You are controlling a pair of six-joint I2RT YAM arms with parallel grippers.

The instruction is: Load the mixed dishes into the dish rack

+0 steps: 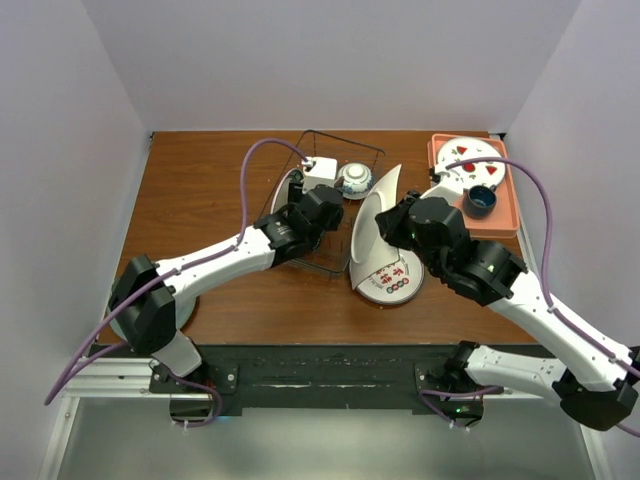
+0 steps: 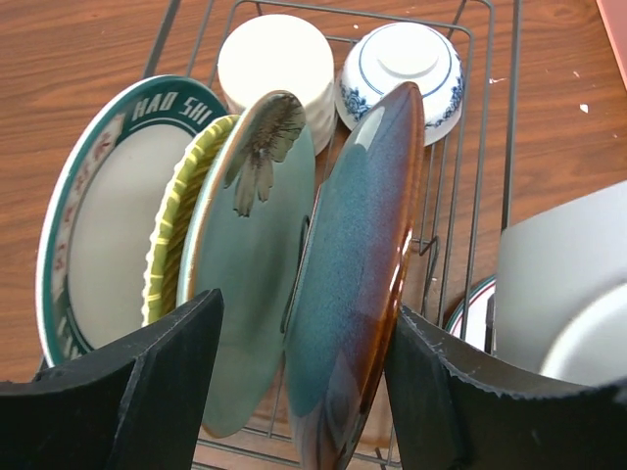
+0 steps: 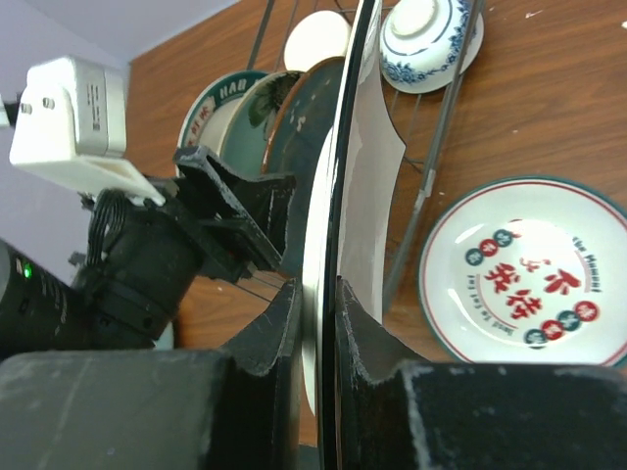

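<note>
The dark wire dish rack (image 1: 364, 153) holds, on edge, a white plate with dark patterned rim (image 2: 98, 235), a yellow-green ribbed plate (image 2: 167, 245), a pale green flower plate (image 2: 250, 264) and a teal-blue plate (image 2: 358, 264). A cream mug (image 2: 279, 59) and a blue-white bowl (image 2: 402, 64) sit upside down at its far end. My left gripper (image 2: 304, 343) is open, its fingers either side of the teal-blue plate. My right gripper (image 3: 318, 294) is shut on the white square plate (image 3: 377, 186), held upright just right of the rack (image 1: 372, 215).
A white plate with red and blue characters (image 1: 388, 282) lies flat on the table under the square plate. An orange tray (image 1: 507, 218) at the back right holds a white plate with red marks (image 1: 462, 160) and a dark blue cup (image 1: 481, 200).
</note>
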